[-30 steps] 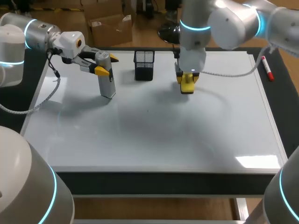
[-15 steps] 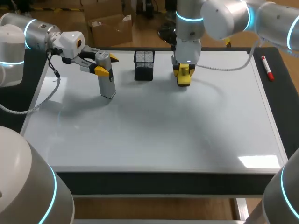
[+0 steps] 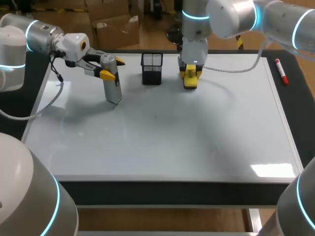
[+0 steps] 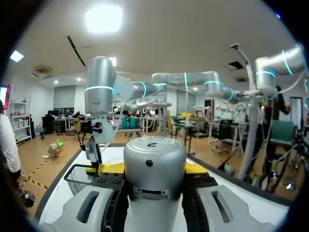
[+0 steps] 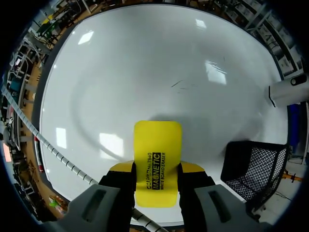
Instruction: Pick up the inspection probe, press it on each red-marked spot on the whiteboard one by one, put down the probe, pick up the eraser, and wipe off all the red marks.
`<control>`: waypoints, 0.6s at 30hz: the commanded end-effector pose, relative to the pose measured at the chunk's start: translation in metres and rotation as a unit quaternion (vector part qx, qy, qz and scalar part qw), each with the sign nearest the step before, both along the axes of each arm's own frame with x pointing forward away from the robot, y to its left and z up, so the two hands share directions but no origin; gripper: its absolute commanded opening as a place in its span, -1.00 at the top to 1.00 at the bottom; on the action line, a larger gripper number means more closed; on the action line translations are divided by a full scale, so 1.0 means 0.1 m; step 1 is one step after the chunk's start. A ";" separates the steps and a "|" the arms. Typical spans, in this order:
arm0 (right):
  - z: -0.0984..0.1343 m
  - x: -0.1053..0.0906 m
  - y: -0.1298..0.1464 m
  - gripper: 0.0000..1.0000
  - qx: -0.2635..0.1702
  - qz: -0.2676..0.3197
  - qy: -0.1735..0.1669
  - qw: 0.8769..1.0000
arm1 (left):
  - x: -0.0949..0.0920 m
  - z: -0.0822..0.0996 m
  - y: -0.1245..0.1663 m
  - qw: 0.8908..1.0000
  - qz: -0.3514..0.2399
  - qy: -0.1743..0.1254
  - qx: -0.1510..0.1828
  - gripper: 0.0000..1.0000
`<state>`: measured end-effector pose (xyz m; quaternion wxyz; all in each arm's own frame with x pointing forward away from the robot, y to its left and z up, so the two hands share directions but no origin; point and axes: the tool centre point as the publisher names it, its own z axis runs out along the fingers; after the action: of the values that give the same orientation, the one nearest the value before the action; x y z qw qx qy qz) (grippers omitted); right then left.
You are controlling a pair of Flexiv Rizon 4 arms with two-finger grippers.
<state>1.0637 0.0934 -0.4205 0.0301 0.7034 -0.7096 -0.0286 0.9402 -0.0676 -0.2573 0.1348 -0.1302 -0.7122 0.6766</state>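
1. The eraser (image 3: 190,82) has moved from further out on the whiteboard (image 3: 172,142) back to its far edge. It is now just beside the black mesh basket (image 3: 151,68). The right pincer (image 3: 190,73) holds it, clamped on both long sides.
2. No red shows on the whiteboard, only a faint grey trace (image 5: 183,86) near the middle. The wiping looks finished, and the eraser is probably being carried off to be set down.
3. The probe (image 3: 113,81) has not moved. It stands upright at the whiteboard's far left, and the left pincer (image 3: 112,68) grips its top.
4. The basket stands between the two pincers, close to the eraser's path.
5. A red marker (image 3: 281,71) lies just beside the whiteboard's right edge, well apart from both pincers.
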 end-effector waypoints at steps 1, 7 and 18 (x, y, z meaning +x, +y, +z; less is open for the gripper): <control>-0.02 0.06 0.02 1.00 -0.002 0.001 0.004 1.000 | 0.00 0.02 0.00 1.000 -0.001 0.000 0.002 1.00; -0.04 0.07 0.03 1.00 -0.002 0.000 0.005 1.000 | 0.00 0.02 0.00 1.000 -0.001 0.000 0.002 1.00; -0.07 0.07 0.01 0.51 -0.001 -0.012 0.008 1.000 | 0.00 0.02 0.00 1.000 -0.001 0.000 0.002 1.00</control>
<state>1.0692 0.0951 -0.4279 0.0352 0.6955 -0.7168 -0.0345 0.9402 -0.0676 -0.2573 0.1348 -0.1302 -0.7121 0.6766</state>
